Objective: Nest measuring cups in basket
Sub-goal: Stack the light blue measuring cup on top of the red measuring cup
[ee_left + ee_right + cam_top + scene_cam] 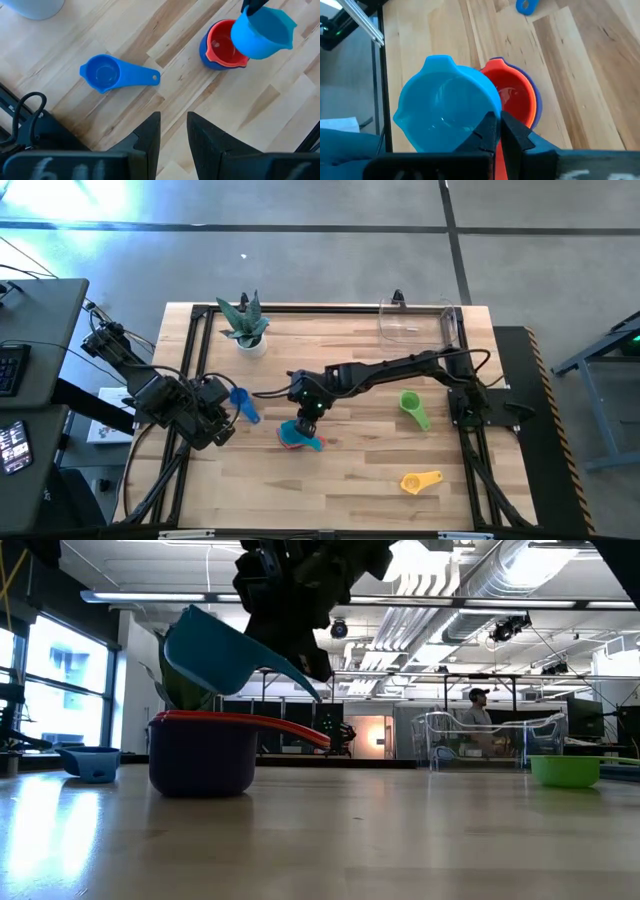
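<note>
So the right gripper (499, 125) is clamped on the teal cup (445, 102), holding it tilted just above the red cup (512, 97), which already sits inside the purple cup (200, 755). Looks like mid-stacking — next it needs to level the teal one and lower it straight into the red. The left gripper (173, 131) waits near the blue cup (107, 75), fingers partly apart, holding nothing. Green cup (412, 406) and yellow cup (420, 480) lie loose. The clear basket (418, 320) sits at the far edge — hard to make out.
</note>
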